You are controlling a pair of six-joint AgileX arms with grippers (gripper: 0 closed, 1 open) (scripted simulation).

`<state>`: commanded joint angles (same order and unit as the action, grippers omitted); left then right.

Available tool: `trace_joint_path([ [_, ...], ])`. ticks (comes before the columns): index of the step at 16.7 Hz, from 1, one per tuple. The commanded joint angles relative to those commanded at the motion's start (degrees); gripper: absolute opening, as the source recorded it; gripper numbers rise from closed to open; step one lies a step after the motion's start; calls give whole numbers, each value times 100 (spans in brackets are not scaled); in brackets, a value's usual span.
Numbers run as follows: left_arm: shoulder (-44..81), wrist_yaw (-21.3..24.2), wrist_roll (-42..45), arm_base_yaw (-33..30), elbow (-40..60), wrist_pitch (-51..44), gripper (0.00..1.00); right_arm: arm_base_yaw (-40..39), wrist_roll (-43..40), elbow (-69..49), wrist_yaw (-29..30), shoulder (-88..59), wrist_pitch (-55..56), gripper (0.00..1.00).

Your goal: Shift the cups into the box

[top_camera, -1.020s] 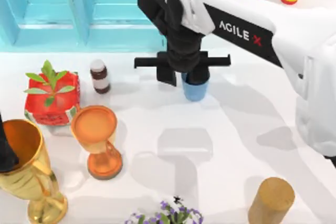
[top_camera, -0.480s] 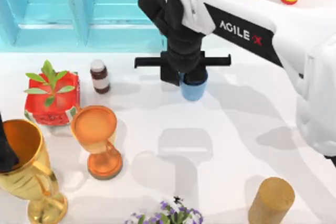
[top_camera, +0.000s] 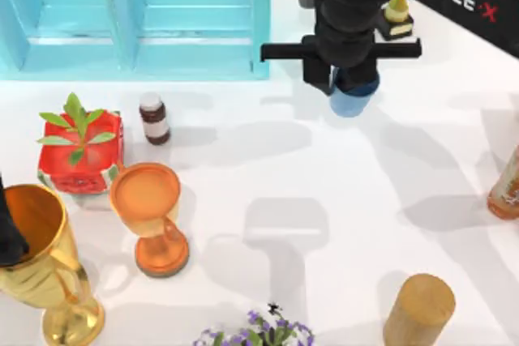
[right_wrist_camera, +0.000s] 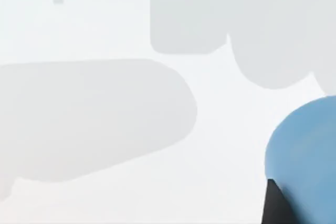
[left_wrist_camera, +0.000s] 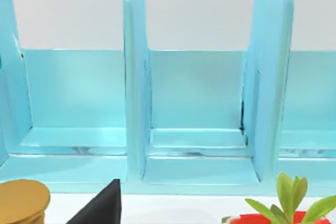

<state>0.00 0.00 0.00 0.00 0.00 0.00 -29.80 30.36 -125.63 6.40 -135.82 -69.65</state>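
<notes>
Above the white table (top_camera: 324, 200) – right gripper (top_camera: 345, 87) clamps blue cup (top_camera: 351, 101)

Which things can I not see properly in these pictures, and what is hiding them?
- Blue cup, top view: the right gripper covers its rim and inside. Right wrist view: cut off by the edge.
- White floral cup: cannot be found; the right arm covers the table's far corner.
- Box, top view: its far part is cut off by the edge.
- Left gripper, top view: cut off by the edge, in front of the gold trophy cup.
</notes>
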Motion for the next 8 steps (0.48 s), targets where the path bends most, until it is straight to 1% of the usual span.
trace_joint_path([
  [4,0,0,0,0,0,0,100,357,-353,305,-96,595,-281,0],
  [8,0,0,0,0,0,0,100,336,-349,285,-82,589,-272,0],
])
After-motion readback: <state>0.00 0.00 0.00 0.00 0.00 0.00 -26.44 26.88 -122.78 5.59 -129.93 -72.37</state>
